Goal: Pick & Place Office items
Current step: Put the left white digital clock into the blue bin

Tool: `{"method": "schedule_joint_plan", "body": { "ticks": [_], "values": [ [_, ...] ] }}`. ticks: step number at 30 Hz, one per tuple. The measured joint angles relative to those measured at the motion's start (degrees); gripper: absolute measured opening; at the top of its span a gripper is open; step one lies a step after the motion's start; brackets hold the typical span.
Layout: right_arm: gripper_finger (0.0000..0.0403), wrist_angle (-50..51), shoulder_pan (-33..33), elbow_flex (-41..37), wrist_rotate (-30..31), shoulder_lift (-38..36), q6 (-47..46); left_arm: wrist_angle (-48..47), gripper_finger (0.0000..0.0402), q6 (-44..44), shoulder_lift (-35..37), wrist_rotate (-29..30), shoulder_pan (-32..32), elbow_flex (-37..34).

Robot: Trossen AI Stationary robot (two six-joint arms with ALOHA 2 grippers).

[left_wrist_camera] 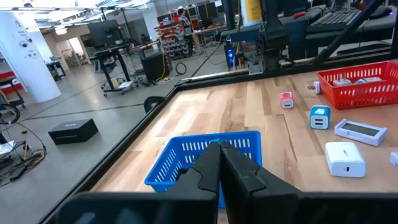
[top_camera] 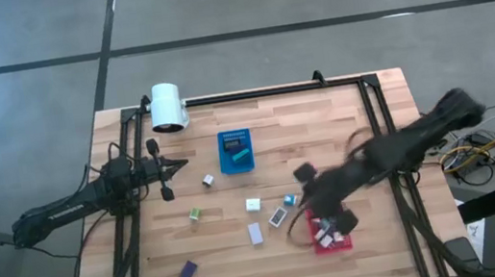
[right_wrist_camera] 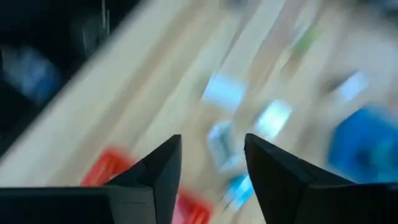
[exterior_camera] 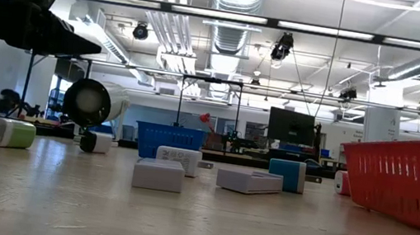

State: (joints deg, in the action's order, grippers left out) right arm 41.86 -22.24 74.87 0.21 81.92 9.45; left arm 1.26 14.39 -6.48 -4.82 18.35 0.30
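Observation:
Several small office items lie on the wooden table: a white block [top_camera: 208, 179], a green one [top_camera: 194, 215], a white one [top_camera: 253, 205], a teal one [top_camera: 289, 199], two flat white pieces [top_camera: 278, 217] [top_camera: 255, 233] and a purple one [top_camera: 187, 272]. The blue tray [top_camera: 236, 150] stands at the far middle. The red tray [top_camera: 331, 235] at the near right holds a few items. My left gripper [left_wrist_camera: 219, 163] is shut and empty, just left of the blue tray [left_wrist_camera: 205, 155]. My right gripper [right_wrist_camera: 211, 158] is open and empty, above the table beside the red tray's far end [top_camera: 311, 186].
A white cylinder [top_camera: 166, 106] lies at the far left of the table. A black frame [top_camera: 375, 111] runs along the table's edges. A pink-red item [left_wrist_camera: 286, 99] lies on the table near the red tray [left_wrist_camera: 360, 84]. Bare wood shows along the near edge.

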Motion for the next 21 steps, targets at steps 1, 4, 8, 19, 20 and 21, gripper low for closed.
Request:
{"method": "schedule_joint_plan", "body": {
  "ticks": [1, 4, 8, 19, 20, 21],
  "values": [
    [0.0161, -3.02, 0.65, -0.92, 0.02, -3.02, 0.69, 0.0, 0.0013, 0.0, 0.0, 0.0, -0.02, 0.0],
    [0.0142, -10.63, 2.96, -4.8, 1.78, -12.65, 1.44, 0.02, 0.0012, 0.0, 0.01, 0.01, -0.01, 0.0],
    [0.0113, -21.67, 7.45, -12.55, 5.49, -25.41, 1.59, 0.02, 0.0012, 0.02, 0.0, 0.0, 0.0, 0.0],
    [0.0012, -39.76, 25.18, -39.04, -3.22, -54.74, -0.43, 0.28, 0.0009, 0.4, 0.0, 0.0, -0.02, 0.0],
    [0.0011, -41.83, 26.31, -41.63, -4.8, -57.06, -0.74, 0.28, 0.0009, 0.4, 0.0, 0.0, 0.0, 0.0],
    [0.001, -44.06, 27.28, -44.25, -5.62, -59.02, -1.05, 0.28, 0.001, 0.4, 0.0, 0.0, 0.0, 0.02]
  ]
}}
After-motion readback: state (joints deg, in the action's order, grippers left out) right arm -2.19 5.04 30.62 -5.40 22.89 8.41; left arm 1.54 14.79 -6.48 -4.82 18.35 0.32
